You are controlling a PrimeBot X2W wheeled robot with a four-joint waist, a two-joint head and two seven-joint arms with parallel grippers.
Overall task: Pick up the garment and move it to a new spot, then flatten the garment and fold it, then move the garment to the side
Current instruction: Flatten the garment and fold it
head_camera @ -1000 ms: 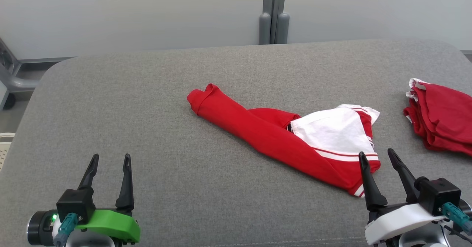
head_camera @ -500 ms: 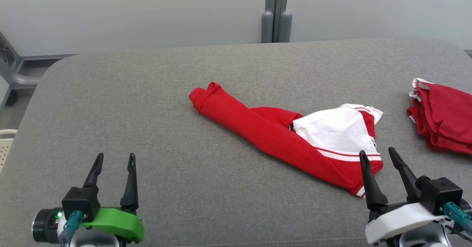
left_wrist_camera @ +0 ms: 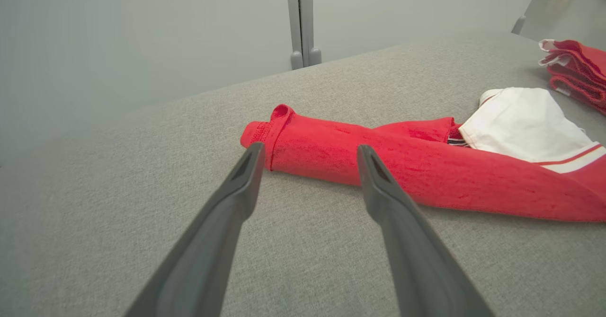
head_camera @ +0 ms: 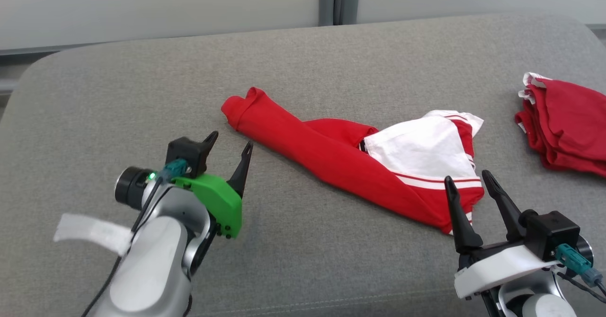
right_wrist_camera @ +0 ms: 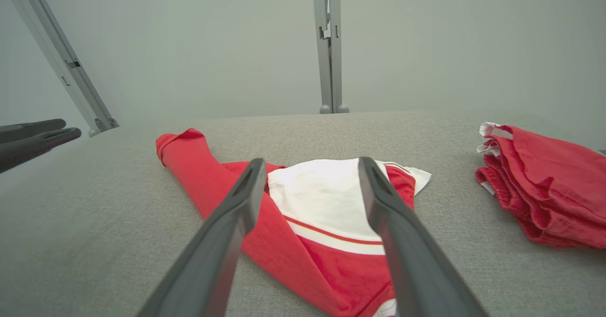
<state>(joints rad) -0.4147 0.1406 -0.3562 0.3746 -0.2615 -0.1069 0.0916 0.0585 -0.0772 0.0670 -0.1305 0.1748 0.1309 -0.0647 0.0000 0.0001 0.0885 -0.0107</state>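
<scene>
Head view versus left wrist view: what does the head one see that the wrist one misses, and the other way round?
Head view's extras: the open right end effector near the crumpled red-and-white garment, and the left arm's green plastic mount. Left wrist view's extra: stitching on the garment's rolled end, close up. Shared: the garment, grey fabric tabletop, folded red cloth pile, open left end effector.

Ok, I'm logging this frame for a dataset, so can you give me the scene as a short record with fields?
surface: grey table
target: garment, red and white, bunched long, mid-table
other: red pile, far right
left: left gripper open, empty, short of the garment's left end
right: right gripper open, empty, at the garment's near right end, contact unclear
stage: garment not yet lifted
</scene>
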